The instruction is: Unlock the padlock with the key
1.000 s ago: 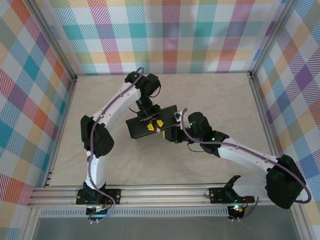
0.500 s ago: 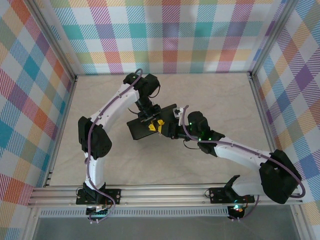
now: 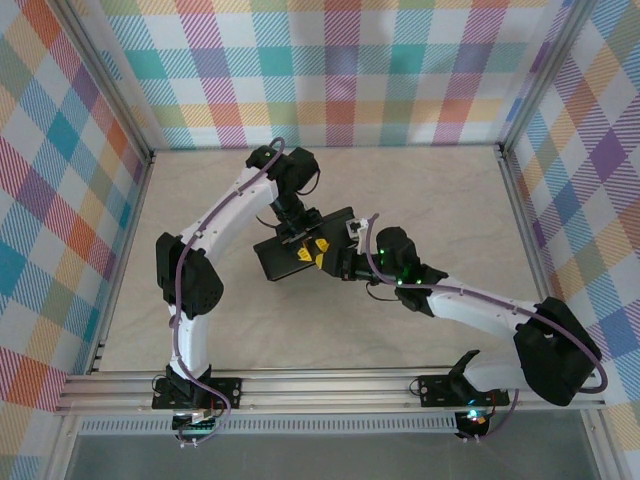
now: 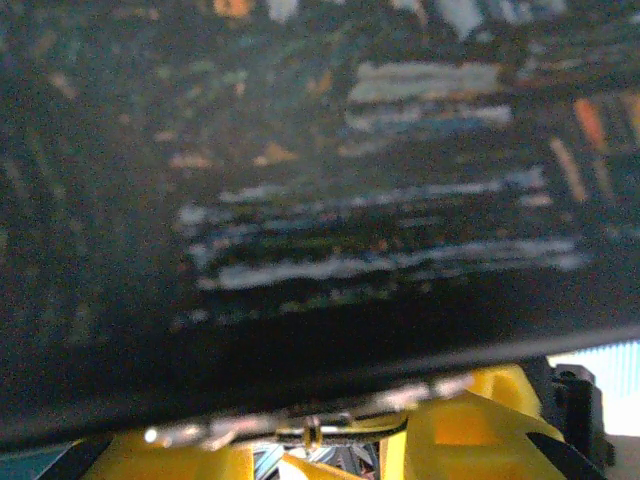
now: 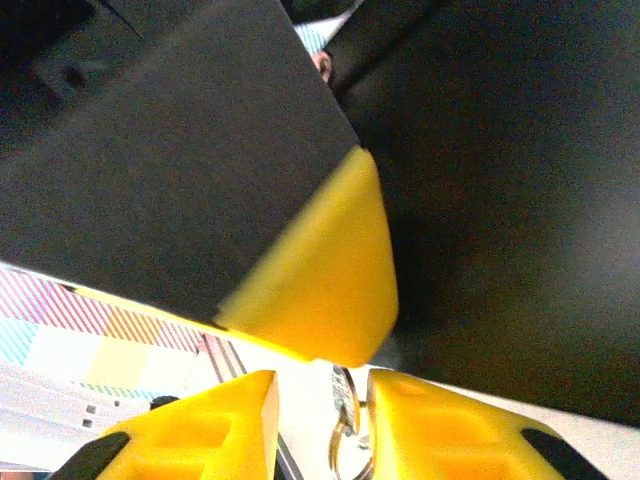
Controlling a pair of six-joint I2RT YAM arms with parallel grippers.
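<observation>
Black box (image 3: 300, 248) under both grippers at table (image 3: 420, 195) centre, painted lid blurred close above left fingers (image 4: 470, 430).
Left gripper (image 3: 300, 246) over box top; jaws narrowly apart, thin metal piece, likely key (image 4: 320, 428), across fingertips, grip uncertain.
Right gripper (image 3: 325, 258) at box's right edge; jaws narrowly apart, silvery ring (image 5: 345, 440) in gap, hold unclear.

Around me stand three walls (image 3: 340, 70) of pastel plaid cloth in teal, orange, pink and purple, held in silvery metal posts (image 3: 105, 85). My desk (image 3: 420, 190) is pale beige, faintly marbled and evenly lit. Along the bottom of the frame runs an aluminium rail (image 3: 330, 385).
</observation>
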